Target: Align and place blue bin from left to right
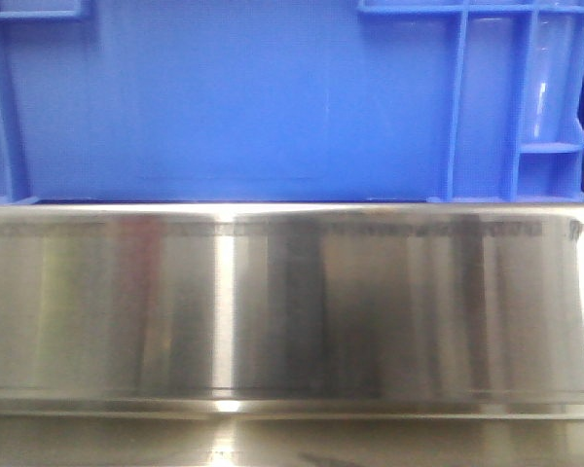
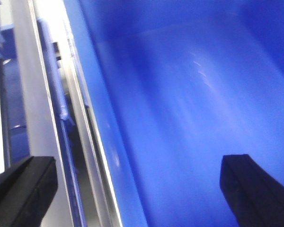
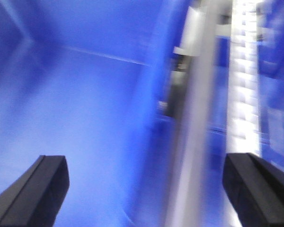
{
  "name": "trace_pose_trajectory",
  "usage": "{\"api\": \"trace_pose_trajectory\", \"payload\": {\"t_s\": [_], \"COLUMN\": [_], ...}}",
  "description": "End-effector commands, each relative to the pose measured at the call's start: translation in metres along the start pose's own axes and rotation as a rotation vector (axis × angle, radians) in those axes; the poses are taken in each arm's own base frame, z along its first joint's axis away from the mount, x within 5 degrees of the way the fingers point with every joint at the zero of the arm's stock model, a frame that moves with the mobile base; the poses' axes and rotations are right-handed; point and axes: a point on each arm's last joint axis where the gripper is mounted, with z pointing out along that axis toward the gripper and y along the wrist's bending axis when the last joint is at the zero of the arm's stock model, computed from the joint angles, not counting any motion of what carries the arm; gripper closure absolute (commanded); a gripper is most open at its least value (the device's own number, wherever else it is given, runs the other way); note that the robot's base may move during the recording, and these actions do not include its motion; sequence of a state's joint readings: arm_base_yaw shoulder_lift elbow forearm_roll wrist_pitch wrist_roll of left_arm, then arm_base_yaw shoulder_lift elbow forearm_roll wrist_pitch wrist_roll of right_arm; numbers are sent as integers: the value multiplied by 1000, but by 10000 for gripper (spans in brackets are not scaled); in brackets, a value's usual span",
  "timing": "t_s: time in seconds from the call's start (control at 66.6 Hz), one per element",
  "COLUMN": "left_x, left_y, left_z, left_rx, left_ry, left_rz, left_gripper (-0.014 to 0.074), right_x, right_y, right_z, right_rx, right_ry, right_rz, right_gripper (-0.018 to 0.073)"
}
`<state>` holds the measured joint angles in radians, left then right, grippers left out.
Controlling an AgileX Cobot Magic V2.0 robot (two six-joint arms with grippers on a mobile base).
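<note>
Front view: the blue bin [image 1: 234,97] fills the top of the shot, sitting right at the steel table [image 1: 273,292] edge, ribs showing near its right corner. Left wrist view: the left end effector [image 2: 137,163] is spread wide, released, straddling a bin wall, one finger inside, one outside. Right wrist view, blurred: the right end effector [image 3: 144,163] gapes wide too, astride a bin wall, gripping nothing.

blue bin [image 1: 253,97]: bright blue | metal ledge [image 1: 292,302]: silver | left hand [image 2: 137,189]: black | right hand [image 3: 146,194]: black

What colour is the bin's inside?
Plain bright blue; inside of the blue bin shows best in the left wrist view.
</note>
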<state>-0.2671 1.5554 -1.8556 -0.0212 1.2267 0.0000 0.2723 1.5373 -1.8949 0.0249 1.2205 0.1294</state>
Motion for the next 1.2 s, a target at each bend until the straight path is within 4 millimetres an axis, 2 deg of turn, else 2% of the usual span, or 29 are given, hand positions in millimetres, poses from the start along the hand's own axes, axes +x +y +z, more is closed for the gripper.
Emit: {"api": "trace_pose_trajectory", "payload": {"t_s": [0.0,0.18,0.285,0.48,0.585,0.75,0.96,1.021,1.081,1.141,1.186], "left_x": [-10,-16,-15,-14,-13,-11,-11,-11,-11,-11,-11], "left_y": [0,1,9,29,30,31,31,30,29,27,25], "left_z": [7,35,52,68,77,93,95,95,95,95,95], "left_rx": [-16,-18,-34,-49,-50,-49,-49,-42,-28,-6,8], "left_ry": [-16,27,64,97,118,151,155,154,154,154,154], "left_rz": [-31,-35,-69,-124,-124,-126,-127,-130,-136,-146,-153], "left_gripper": [-3,-3,-3,-3,-3,-3,-3,1,36,120,219], "right_x": [-6,-6,-5,-3,-1,1,1,1,1,1,1], "right_y": [3,2,2,-3,-3,-3,-4,-4,-4,-4,-4], "right_z": [8,41,58,82,96,105,109,110,111,111,111], "right_rx": [-23,-12,-4,43,43,46,58,58,59,59,59], "right_ry": [4,73,107,153,183,202,209,211,212,212,212], "right_rz": [11,39,56,62,65,65,60,60,60,60,60], "right_gripper": [-1,-1,-1,-1,-1,-1,6,51,143,272,381]}}
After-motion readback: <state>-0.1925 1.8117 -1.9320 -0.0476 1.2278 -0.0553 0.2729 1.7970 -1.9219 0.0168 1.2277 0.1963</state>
